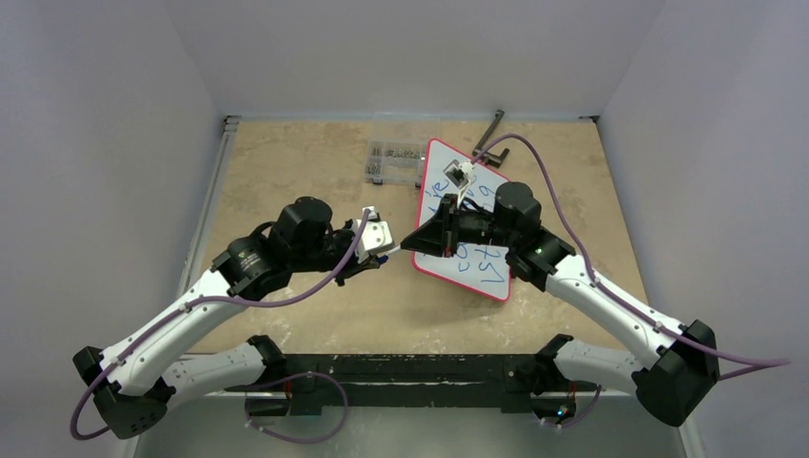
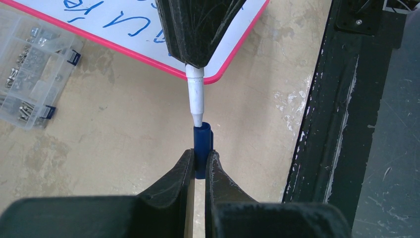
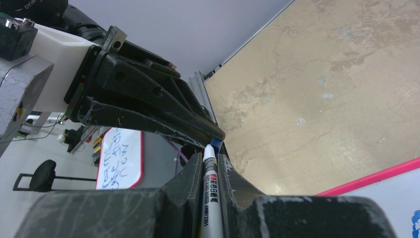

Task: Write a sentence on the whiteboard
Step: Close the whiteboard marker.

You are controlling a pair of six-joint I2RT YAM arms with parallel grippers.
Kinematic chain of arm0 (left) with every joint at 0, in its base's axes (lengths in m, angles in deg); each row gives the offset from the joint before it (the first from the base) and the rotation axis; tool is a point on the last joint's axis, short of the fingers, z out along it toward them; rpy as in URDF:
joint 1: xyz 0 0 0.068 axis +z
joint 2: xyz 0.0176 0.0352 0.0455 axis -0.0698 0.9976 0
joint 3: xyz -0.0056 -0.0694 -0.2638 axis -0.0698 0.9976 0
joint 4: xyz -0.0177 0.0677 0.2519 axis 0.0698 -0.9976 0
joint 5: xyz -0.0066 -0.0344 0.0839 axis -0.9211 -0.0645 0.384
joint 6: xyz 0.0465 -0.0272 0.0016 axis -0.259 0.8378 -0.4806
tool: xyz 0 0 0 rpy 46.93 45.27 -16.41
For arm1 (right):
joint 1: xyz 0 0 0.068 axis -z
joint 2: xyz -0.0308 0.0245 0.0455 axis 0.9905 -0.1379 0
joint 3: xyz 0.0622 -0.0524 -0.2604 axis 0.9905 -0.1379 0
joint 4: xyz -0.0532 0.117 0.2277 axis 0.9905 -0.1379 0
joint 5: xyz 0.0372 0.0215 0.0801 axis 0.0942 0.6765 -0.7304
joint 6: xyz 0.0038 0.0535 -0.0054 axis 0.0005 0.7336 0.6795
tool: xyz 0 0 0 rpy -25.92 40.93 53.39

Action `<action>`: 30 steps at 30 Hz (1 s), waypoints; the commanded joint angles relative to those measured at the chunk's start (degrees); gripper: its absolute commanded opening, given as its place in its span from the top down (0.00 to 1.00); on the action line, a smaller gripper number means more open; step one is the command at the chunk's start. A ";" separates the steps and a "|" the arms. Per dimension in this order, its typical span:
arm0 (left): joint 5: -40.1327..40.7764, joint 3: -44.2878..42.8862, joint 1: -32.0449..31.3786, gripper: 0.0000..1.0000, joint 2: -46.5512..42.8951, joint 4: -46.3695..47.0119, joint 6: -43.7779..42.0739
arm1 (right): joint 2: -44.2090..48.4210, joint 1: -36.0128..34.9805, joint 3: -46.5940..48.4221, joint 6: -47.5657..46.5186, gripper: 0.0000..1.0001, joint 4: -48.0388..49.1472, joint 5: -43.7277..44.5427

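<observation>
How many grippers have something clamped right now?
2. The left gripper pinches the blue cap; the right gripper holds the white marker, both meeting just left of the whiteboard.

Red-framed whiteboard (image 1: 486, 182) lies askew, bearing blue sentence (image 1: 480, 260).

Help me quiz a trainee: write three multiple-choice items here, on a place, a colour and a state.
1. In the top view, the parts box lies: A) left of the whiteboard B) on it C) by the arm bases.
2. The cap in the left gripper is: A) red B) black C) blue.
3. The right gripper is: A) open, empty B) shut on the marker C) shut on the cap.
A: it sits off the board's left edge. C: the left wrist view shows blue. B: its fingers clamp the barrel.
</observation>
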 commanded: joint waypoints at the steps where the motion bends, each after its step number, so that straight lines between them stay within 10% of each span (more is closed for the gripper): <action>1: -1.24 0.67 -0.19 1.00 -1.19 2.58 0.25 | 0.07 -0.69 1.99 0.14 1.00 2.47 1.12; 30: -0.26 0.94 -0.19 1.00 -1.47 2.89 1.44 | 2.03 -1.18 -0.33 -1.10 1.00 0.72 4.15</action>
